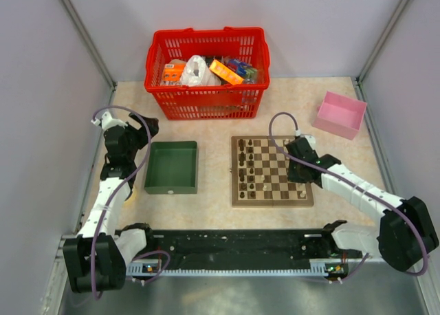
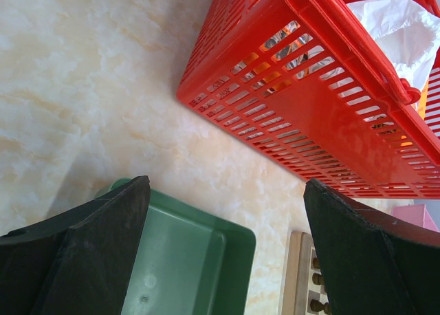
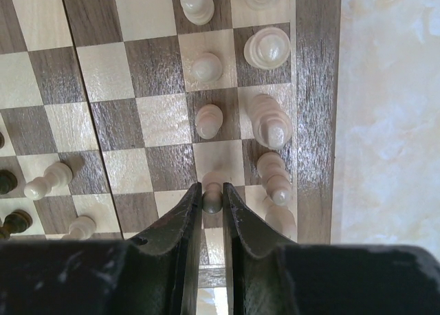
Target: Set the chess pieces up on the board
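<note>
Worktop (image 1: 213, 205): red basket (image 1: 206, 102) at the far edge, green tray (image 1: 172, 165) left of centre, pink box (image 1: 340, 114) far right. Board (image 1: 271, 202) lies flat right of centre, near the tray, with chess pieces (image 1: 256, 165) spread over it

Left gripper (image 2: 227, 253): fingers wide apart, nothing between them, hanging over the tray's far corner, well apart from the board. Not involved, by my reading

Right gripper (image 3: 212, 199): over the board's right side, fingers drawn in to a narrow slot with a pale pawn (image 3: 212, 191) pinched between the tips. Pawn upright, long axis pointing up at the wrist camera, directly under the gripper. It sits in line with the other pale pawns, one column in from the bigger pale pieces along the rim. Whether its base touches the square I cannot tell

Judgement: right arm is the near one. Next move is straight down and release, keeping the pawn upright. A few pieces nearer the board's middle stand upright, but work remains
</note>
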Robot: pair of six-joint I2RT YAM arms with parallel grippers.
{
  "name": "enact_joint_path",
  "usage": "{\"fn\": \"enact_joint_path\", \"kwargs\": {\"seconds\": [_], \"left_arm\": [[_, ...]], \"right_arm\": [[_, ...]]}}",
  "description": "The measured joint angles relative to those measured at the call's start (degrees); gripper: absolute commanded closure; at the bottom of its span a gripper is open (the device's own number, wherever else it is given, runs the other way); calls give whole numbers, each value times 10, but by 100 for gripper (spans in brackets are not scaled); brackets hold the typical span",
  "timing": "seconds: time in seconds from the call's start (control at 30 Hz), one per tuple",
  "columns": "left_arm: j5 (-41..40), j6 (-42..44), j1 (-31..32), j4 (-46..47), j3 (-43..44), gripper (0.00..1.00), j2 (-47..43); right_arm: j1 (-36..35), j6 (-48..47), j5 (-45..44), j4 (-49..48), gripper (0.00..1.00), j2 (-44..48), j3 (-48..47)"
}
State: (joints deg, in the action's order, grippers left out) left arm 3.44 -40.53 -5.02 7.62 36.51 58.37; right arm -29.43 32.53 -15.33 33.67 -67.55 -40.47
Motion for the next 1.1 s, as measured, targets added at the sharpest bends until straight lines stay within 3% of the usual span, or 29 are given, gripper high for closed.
{"fn": "enact_joint_path", "kwargs": {"seconds": [0.97,1.1], "left_arm": [[0,0,0,0,0,1,0],[0,0,0,0,0,1,0]], "right_arm": [[4,-5,-3,-30,81,-29,8],[4,-6,-5,-31,77,-32,8]]}}
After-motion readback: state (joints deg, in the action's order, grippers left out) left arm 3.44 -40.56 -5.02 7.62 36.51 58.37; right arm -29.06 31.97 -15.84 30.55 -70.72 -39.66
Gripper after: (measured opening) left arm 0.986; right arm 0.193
